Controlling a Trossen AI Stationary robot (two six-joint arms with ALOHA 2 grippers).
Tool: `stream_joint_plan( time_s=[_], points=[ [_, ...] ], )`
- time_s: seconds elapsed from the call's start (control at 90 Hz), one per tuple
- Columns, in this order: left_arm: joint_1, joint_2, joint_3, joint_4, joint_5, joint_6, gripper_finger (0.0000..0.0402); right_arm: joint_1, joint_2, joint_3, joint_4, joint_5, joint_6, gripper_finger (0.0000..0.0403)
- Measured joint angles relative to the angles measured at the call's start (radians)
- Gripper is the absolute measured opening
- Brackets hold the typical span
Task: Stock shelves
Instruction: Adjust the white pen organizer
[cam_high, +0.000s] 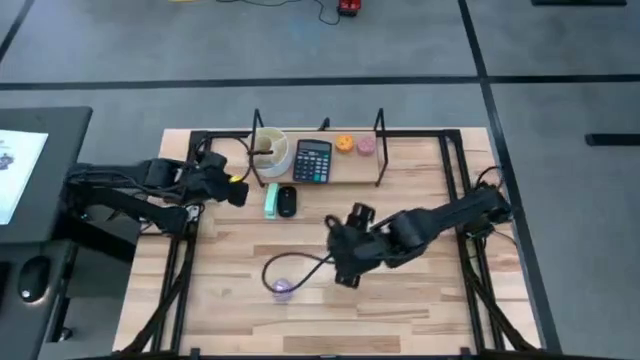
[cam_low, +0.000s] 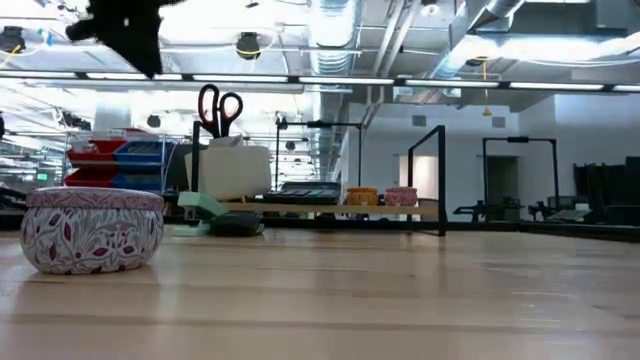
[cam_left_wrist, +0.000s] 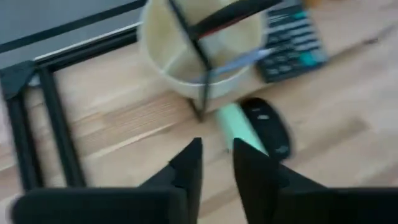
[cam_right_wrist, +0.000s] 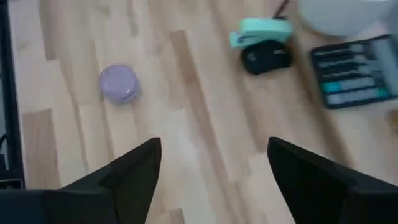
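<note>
Right gripper (cam_high: 343, 262) hangs mid-table, jaws wide and empty. From above, the shelves (cam_high: 318, 176) at the table's back hold a cup (cam_high: 271, 152), calculator (cam_high: 312, 160) and two small pots (cam_high: 355, 145). Low view: the tin (cam_low: 92, 229) sits unshelved. Left wrist: left gripper (cam_left_wrist: 216, 163) nearly closed, empty, near the stapler (cam_left_wrist: 239, 126) and mouse (cam_left_wrist: 268, 125), both unshelved.

You see a round tin (cam_low: 92, 229) patterned white with dark red leaves and a lilac lid, a mint-green stapler (cam_high: 271, 200), a glossy black mouse (cam_high: 287, 201), and red-handled scissors (cam_low: 219, 106).
</note>
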Motion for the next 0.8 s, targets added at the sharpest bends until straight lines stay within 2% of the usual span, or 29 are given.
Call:
stream_joint_plan(
  time_s=[0.067,0.167,0.411,0.6,0.8],
  points=[
    [0.046,-0.001,-0.042,0.032,0.0,0.001,0.0007,0.001,-0.028,0.0,-0.031,0.025,0.019,0.0282],
    [0.128,-0.014,-0.103,0.077,0.015,0.023,0.0005,0.007,-0.07,0.0,-0.083,0.049,0.024,0.0282],
    [0.373,-0.051,-0.246,0.304,0.143,0.193,0.0,-0.015,-0.133,0.0,-0.134,0.098,-0.009,0.0282],
    [0.556,-0.109,-0.29,0.43,0.203,0.318,0.0,-0.089,-0.168,0.0,-0.136,0.1,-0.085,0.0282],
    [0.74,-0.11,-0.345,0.57,0.365,0.421,0.0,-0.207,-0.181,0.0,-0.125,0.094,-0.164,0.0282]
  ],
)
